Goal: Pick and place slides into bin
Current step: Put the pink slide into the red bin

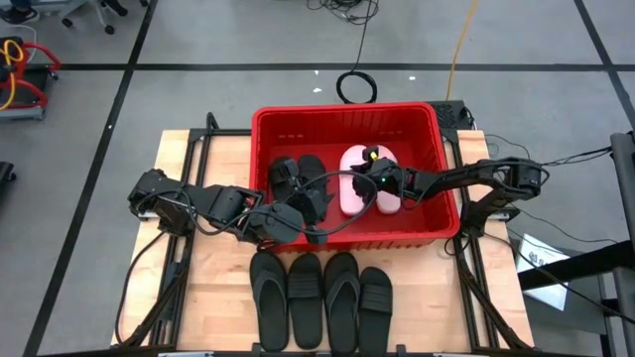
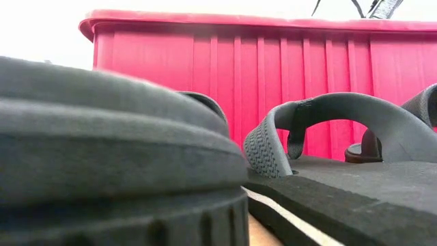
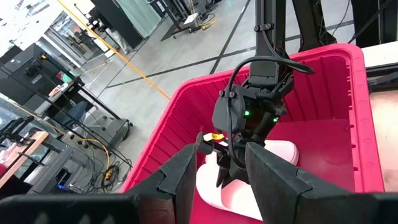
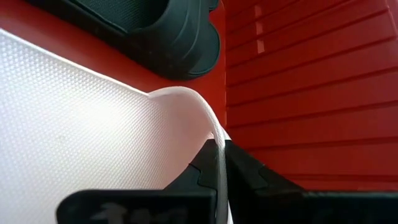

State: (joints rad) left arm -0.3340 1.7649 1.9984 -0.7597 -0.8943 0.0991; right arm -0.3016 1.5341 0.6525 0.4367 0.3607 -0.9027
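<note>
I see the right gripper [image 1: 375,183] reaching down inside the large red slotted plastic bin [image 1: 346,115], its fingers [image 4: 239,168] pinched tight on the thin strap of a pale pink foam slide [image 4: 93,124]. That slide lies on the bin floor directly under the gripper, with its pink partner [image 1: 389,177] just beside it. A pair of black slides [image 1: 298,180] rests in the bin, beside the pink ones toward the left arm. My left gripper [image 1: 316,220] hangs over the middle of the bin, fingers [image 3: 186,174] parted and holding nothing. Four black rubber slides [image 1: 319,297] sit in a row on the wooden table [image 1: 218,288], outside the bin, along its near side.
</note>
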